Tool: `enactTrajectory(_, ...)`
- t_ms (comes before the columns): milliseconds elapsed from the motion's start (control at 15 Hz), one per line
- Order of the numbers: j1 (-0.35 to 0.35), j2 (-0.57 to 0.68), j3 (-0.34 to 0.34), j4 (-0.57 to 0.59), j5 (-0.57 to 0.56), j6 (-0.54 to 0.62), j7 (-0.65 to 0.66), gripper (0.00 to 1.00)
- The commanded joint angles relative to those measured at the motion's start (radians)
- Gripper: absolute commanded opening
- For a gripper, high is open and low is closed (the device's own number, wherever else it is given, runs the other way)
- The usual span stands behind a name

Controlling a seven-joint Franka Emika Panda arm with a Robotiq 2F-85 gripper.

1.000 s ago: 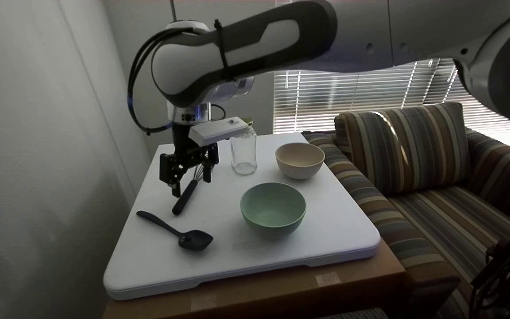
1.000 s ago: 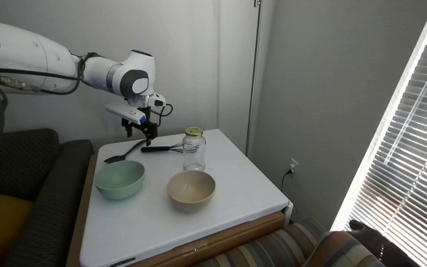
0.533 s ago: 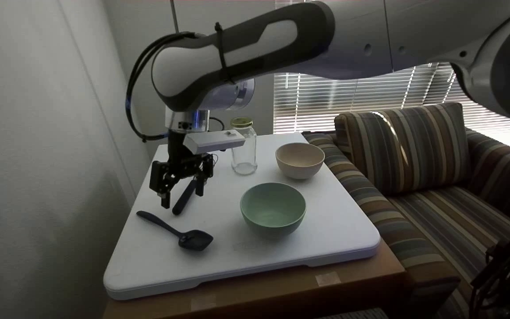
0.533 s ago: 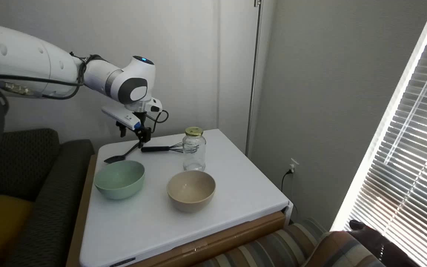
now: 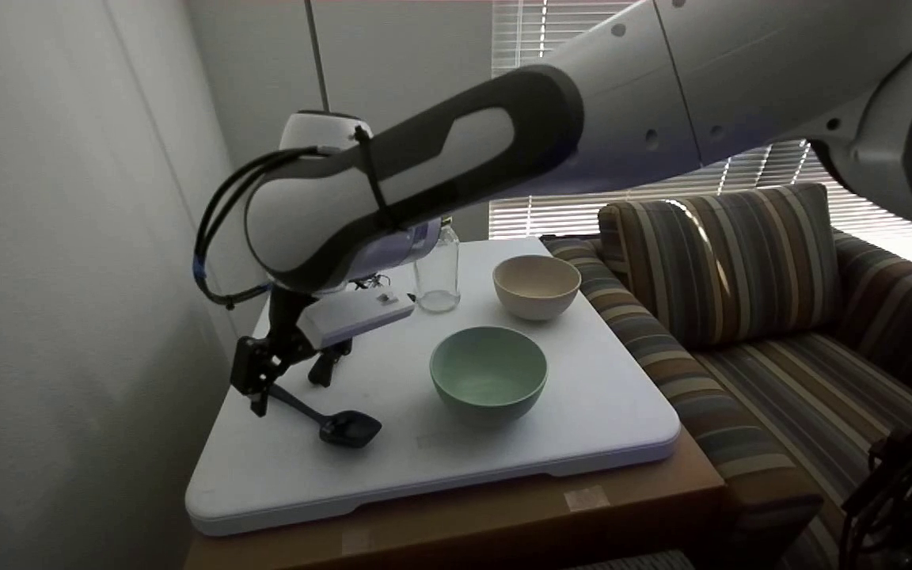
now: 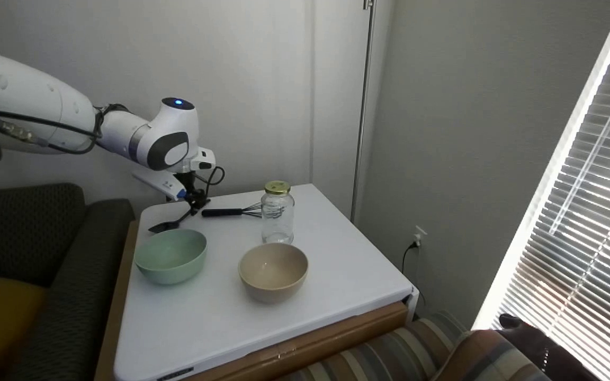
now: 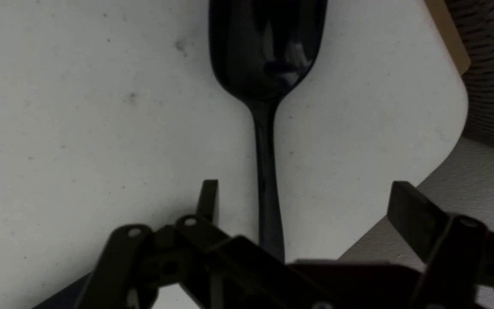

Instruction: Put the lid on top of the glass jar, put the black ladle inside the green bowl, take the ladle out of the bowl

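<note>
In an exterior view the green bowl (image 5: 488,372) stands upright on the white table (image 5: 610,412), nr its closest edge. Black ladle (image 5: 351,428) lies on the table L of bowl, apart from it, scoop end closer, handle pointing back-L. Gripper (image 7: 305,186) also L of bowl, a bit farther back, low over ladle handle; jaws spread wide, handle btwn them w/ visible gap each side in wrist view; can't tell if tips touch table. Black whisk (image 6: 222,212) back-L of bowl, partly hidden by gripper. Cream-white bowl (image 5: 537,305) bhd green bowl, slightly R. Clear glass jar (image 5: 437,273) upright, also bhd green bowl but slightly L; yellowish lid (image 6: 277,187) flat on its mouth. Striped armchair (image 5: 717,261) R of & bhd green bowl; window blinds (image 5: 531,36) way bhd it.
</note>
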Motion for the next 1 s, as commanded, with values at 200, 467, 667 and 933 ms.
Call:
enactTrajectory(200, 0.045, 0.001, -0.067, -0.075, -0.040, 0.152, 0.039, 1.00)
enactTrajectory(467, 0.046, 0.001, -0.069, -0.098, -0.043, 0.192, 0.042, 0.85)
enactTrajectory(667, 0.050, 0.000, -0.094, -0.104, -0.065, 0.230, 0.046, 0.54)
enactTrajectory(933, 0.065, 0.000, -0.136, -0.121, -0.120, 0.288, 0.052, 0.52)
